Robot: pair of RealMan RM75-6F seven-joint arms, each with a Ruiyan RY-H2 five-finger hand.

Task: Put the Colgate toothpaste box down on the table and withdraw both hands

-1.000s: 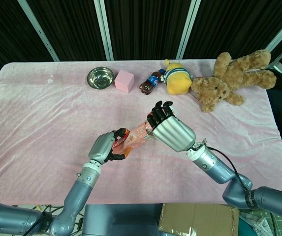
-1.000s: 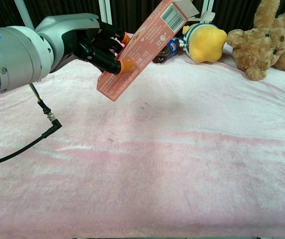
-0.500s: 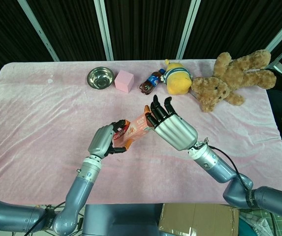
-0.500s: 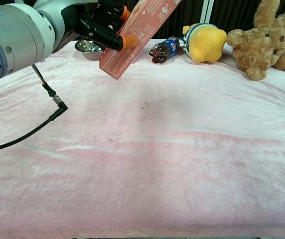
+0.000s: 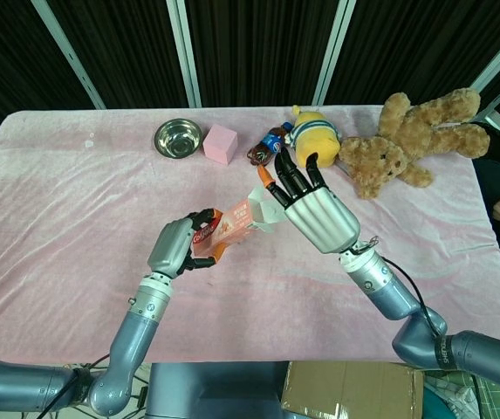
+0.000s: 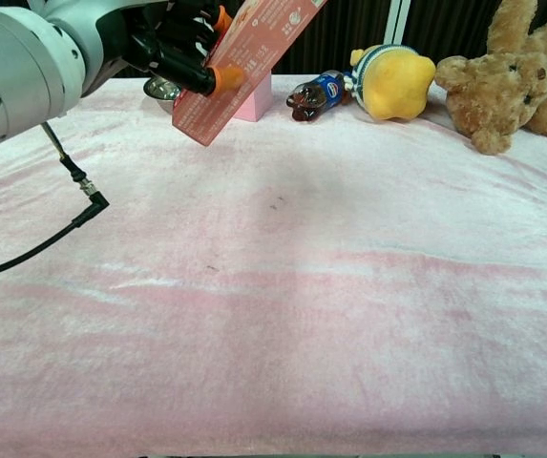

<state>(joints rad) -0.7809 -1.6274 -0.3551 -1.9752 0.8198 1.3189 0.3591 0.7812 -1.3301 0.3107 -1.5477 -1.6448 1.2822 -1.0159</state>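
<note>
Box (image 5: 232, 225) not yet down: held tilted in air above table (image 5: 75, 201), well clear of cloth in chest view. Left hand (image 5: 176, 248) grips lower end, fingers curled round it. Right hand (image 5: 312, 209) at upper end, fingers extended; whether they grip or merely touch box, cannot tell (palm hides contact). Left to do, by judgement: lower box, release, pull both hands back. Bowl (image 5: 178, 138) at far edge, contents not discernible.

Red Colgate toothpaste box (image 5: 234, 225) tilts in the air, above the table.
</note>
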